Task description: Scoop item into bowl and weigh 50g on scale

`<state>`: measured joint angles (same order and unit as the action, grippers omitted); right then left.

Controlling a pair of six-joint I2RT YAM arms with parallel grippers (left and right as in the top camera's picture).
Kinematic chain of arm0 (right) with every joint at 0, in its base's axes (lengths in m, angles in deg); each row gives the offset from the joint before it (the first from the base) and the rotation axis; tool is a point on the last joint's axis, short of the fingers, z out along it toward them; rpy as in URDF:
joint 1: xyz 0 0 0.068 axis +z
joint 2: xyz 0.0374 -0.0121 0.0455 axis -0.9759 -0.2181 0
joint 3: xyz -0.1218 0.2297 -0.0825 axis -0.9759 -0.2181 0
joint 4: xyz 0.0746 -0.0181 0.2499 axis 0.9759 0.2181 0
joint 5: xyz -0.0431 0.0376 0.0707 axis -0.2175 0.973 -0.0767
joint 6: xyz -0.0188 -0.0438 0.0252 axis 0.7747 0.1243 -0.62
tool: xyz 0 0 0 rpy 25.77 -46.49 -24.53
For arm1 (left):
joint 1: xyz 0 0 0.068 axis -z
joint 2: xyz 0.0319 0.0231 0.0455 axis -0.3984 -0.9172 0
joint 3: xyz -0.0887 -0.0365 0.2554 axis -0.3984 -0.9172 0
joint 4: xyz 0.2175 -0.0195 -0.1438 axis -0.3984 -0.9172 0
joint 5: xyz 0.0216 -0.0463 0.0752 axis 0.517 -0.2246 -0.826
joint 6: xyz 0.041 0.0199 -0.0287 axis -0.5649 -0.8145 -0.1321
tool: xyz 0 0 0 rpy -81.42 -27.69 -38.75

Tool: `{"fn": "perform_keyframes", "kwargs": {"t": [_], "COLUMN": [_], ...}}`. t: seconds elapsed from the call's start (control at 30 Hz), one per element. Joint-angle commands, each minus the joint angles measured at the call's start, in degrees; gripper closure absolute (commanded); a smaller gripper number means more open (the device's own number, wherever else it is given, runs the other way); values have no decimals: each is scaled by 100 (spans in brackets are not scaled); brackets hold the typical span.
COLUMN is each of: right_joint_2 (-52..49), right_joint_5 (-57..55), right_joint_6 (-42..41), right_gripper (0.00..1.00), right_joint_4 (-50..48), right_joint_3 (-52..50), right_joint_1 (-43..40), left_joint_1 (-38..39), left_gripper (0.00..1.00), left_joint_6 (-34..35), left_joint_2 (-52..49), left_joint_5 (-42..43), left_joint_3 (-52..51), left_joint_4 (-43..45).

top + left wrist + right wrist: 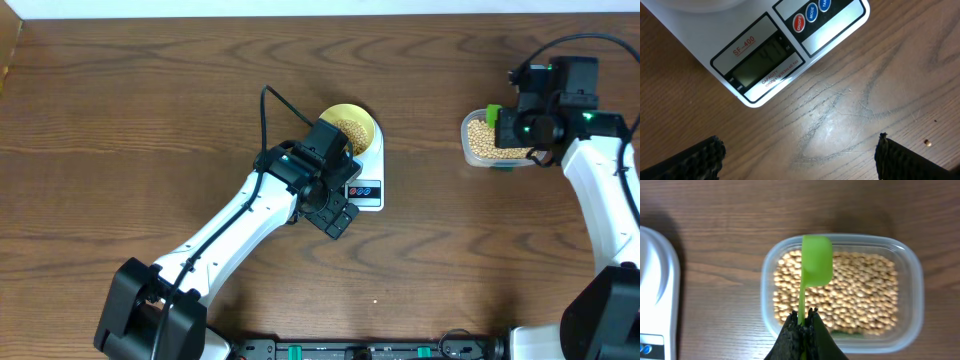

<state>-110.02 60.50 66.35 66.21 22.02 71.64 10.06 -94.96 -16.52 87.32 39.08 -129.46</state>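
1. 2 grippers are on show. The left gripper [797, 155] hangs wide open and empty over bare counter [850, 110], just beside the display end of the scale [695, 35].
2. The right gripper [802, 325] is clamped tight on the handle of the green scoop [816, 262], whose cup is poised over the clear tub [912, 285].
3. Beans [860, 295] fill that tub, and some lie in the yellow bowl [362, 122], which sits on the scale's platform.
4. Handling call: the beans look small, hard and round, so they should roll and bounce. Pinching them is hopeless, so the scoop is the way. It seems light and stiff, and the handle end is the right hold.
5. Count: 1 scale, 1 bowl, 1 tub, 1 scoop, and beans far too many to count.
6. The display's digits are too faint to read.
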Motion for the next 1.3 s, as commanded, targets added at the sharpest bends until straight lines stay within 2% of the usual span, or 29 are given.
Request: {"fn": "perform_keyframes", "kwargs": {"t": [0.0,0.4,0.7,0.9,1.27], "right_joint_2": [-127,-796,-675,-328,-142], "right_joint_5": [-48,435,793,1670,1714], "right_joint_6": [-72,-72,-4,-4,-210], "right_gripper": [99,99,99,99,99], "right_joint_4": [31,-133,20,-48,179], "right_joint_3": [72,26,79,116,118], "right_joint_1": [-188,-358,-518,-750,-929], "left_joint_1": [9,9,9,9,9], "left_gripper": [2,2,2,2,2], "left_joint_6": [-55,-55,-55,-55,-55], "left_joint_2": [-63,-63,-63,-63,-63], "left_joint_5": [48,48,48,48,48], "left_joint_3": [-26,-26,-26,-26,-26], "left_joint_4": [-22,-22,-22,-22,-22]}}
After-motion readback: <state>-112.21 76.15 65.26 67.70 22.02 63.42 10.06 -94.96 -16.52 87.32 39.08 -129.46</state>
